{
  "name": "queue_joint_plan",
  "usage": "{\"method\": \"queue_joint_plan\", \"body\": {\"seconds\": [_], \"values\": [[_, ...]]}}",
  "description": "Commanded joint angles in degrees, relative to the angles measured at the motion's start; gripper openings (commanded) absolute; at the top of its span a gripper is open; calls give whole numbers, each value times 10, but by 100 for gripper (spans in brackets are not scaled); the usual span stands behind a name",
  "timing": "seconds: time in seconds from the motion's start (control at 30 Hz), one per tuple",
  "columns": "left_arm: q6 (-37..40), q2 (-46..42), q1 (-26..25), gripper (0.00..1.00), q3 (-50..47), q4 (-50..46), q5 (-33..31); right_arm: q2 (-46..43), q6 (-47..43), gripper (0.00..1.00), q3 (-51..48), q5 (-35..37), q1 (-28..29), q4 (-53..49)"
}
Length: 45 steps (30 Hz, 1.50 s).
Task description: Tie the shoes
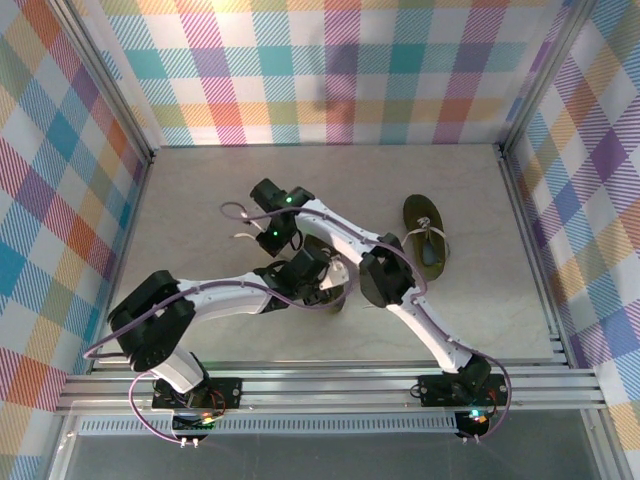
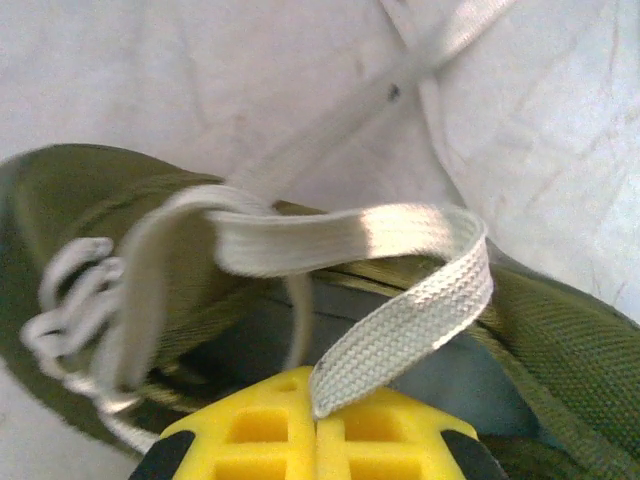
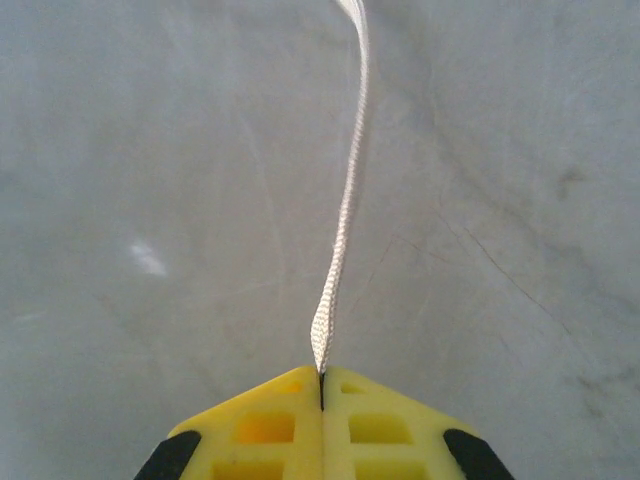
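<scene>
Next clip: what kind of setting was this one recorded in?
Most likely a purpose-built robot test cell rather than a home. Multicoloured plaid wall panels box in a pale stone-look tabletop on three sides, and silver aluminium frame rails run along its near edge.

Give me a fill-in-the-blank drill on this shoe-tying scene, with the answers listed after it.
1. The left gripper is shut on a looped pale lace above the olive ____.
2. The right gripper is shut on a thin lace strand above the bare grey ____.
3. The fingers of both grippers are ____ in colour.

Answers: shoe; table; yellow.
</scene>
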Motion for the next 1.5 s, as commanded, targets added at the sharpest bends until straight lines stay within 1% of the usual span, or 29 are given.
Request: {"method": "queue_joint_plan", "body": {"seconds": [0.0, 0.2, 0.4, 0.57, 0.7, 0.77, 0.9, 1.03, 1.17, 1.23, 1.33, 1.47], "values": [[-85, -41, 23, 0, 3, 35, 6, -103, 76, 0, -13, -85, -19, 18], [-154, -54, 47, 0, 0, 70, 17, -145, 150, 0, -45, -127, -38, 35], [-188, -59, 62, 0, -1, 86, 40, -166, 212, 0, -55, -168, -62, 51], [-221, -46, 73, 0, 14, 72, 34, -195, 248, 0, -83, -194, -77, 79], [-261, -26, 82, 0, 49, 39, 36, -215, 271, 0, -105, -232, -85, 102], [-276, -20, 84, 0, 61, 29, 34, -227, 286, 0, -123, -238, -90, 119], [-306, -17, 89, 0, 65, 25, 27, -255, 325, 0, -161, -202, -108, 140], [-333, -8, 99, 0, 66, 15, 34, -299, 368, 0, -241, -193, -136, 198], [-354, -6, 105, 0, 63, 13, 41, -337, 371, 0, -298, -169, -149, 213], [-365, -5, 109, 0, 62, 12, 44, -352, 362, 0, -320, -132, -150, 206], [-374, -8, 118, 0, 56, 12, 49, -382, 350, 0, -367, -47, -150, 202], [-382, -11, 131, 0, 46, 13, 57, -401, 329, 0, -410, 28, -150, 185]]}}
